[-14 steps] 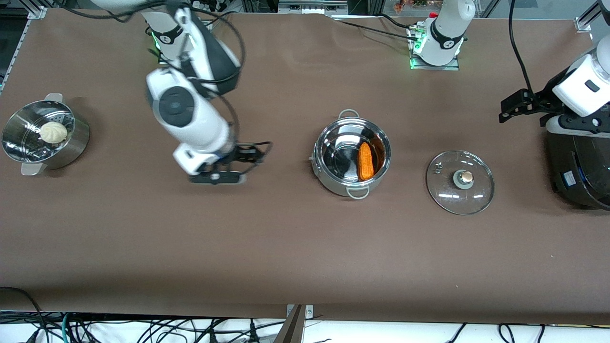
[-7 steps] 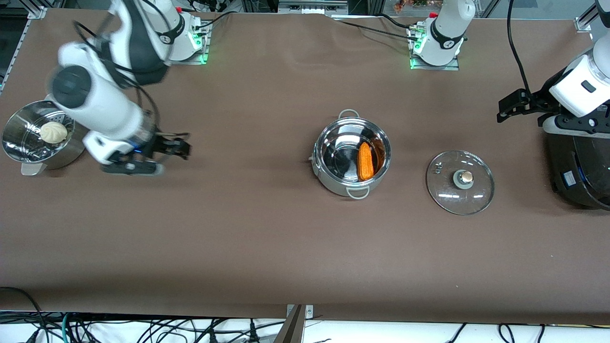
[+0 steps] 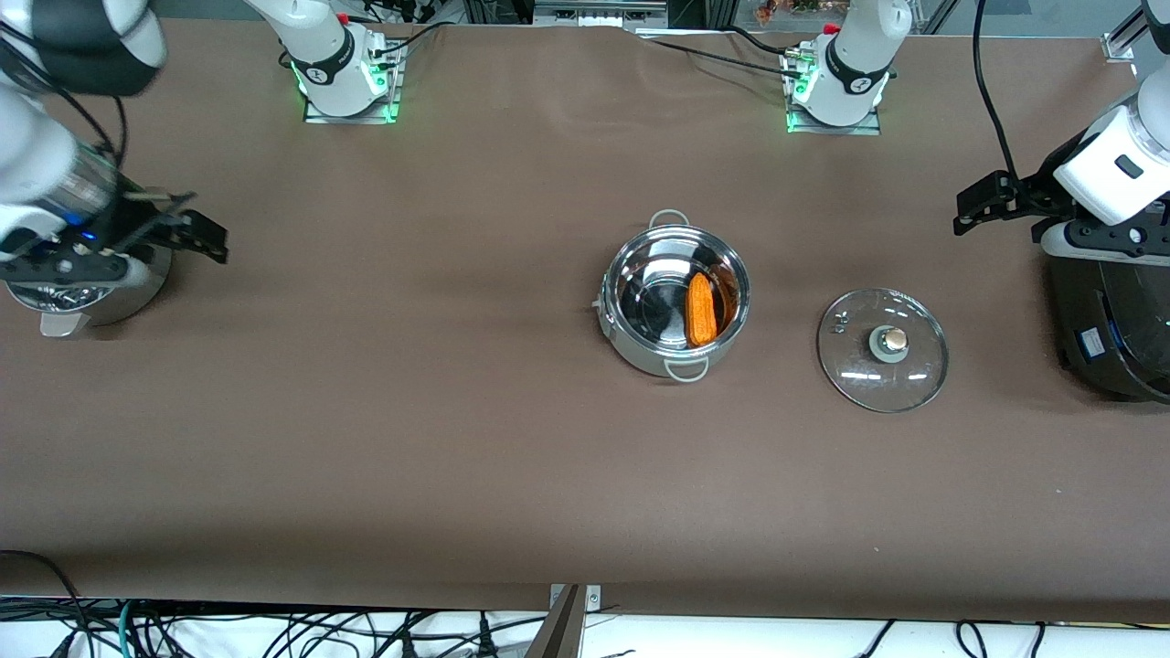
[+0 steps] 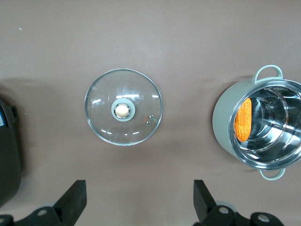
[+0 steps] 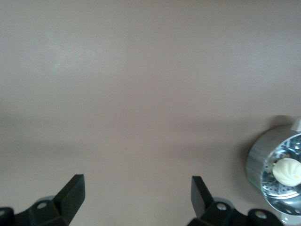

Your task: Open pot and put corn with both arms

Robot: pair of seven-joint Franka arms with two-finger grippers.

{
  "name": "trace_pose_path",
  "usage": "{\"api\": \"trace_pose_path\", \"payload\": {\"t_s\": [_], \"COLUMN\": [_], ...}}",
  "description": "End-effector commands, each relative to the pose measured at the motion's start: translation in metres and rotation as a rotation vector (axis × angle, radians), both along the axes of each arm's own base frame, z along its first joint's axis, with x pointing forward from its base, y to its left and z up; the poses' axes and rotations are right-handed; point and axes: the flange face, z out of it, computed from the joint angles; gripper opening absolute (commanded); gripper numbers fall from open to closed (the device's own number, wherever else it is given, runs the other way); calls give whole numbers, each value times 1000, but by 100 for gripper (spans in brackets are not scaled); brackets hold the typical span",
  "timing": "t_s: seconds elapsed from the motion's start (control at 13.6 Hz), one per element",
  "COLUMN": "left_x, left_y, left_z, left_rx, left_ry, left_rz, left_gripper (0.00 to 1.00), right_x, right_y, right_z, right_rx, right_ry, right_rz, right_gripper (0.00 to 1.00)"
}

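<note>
While the front view is hiding the white bun (image 5: pixel 288 170) under the right arm, the right wrist view is showing it in the steamer pot (image 5: pixel 272 165). Both the right gripper (image 5: pixel 136 197) and left gripper (image 4: pixel 140 200) are hanging wide open at opposite table ends, holding nothing. The corn (image 3: pixel 700 308) is lying inside the pot (image 3: pixel 675 300) mid-table, lid (image 3: pixel 883 349) beside it, all well apart from the fingers.

One pot (image 3: pixel 675 302), one corn (image 3: pixel 700 309), one lid (image 3: pixel 882 350), one steamer pot (image 5: pixel 275 169), one bun (image 5: pixel 288 171), two arms.

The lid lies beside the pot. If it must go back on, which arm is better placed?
Left: the left gripper hangs open at the lid's end; the right gripper is off to the side of the steamer pot.
</note>
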Motion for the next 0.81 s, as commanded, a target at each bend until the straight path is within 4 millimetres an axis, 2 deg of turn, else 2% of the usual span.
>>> {"api": "trace_pose_path", "payload": {"t_s": [0.0, 0.15, 0.29, 0.73], "left_x": [-6, -6, -6, -6], "left_y": [2, 2, 2, 3], "left_z": [4, 4, 4, 3], "left_rx": [28, 28, 28, 28], "left_ry": [-2, -2, -2, 1], "left_rz": [2, 2, 4, 5], "left_gripper": [100, 100, 100, 100], "right_x": [0, 3, 8, 10], "right_y": [-1, -1, -11, -11], "right_z": [40, 49, 43, 41], "right_rx": [-11, -9, 0, -2], "right_ry": [-15, -6, -8, -6], "right_rz": [12, 11, -12, -31], "right_gripper": [100, 100, 100, 100]}}
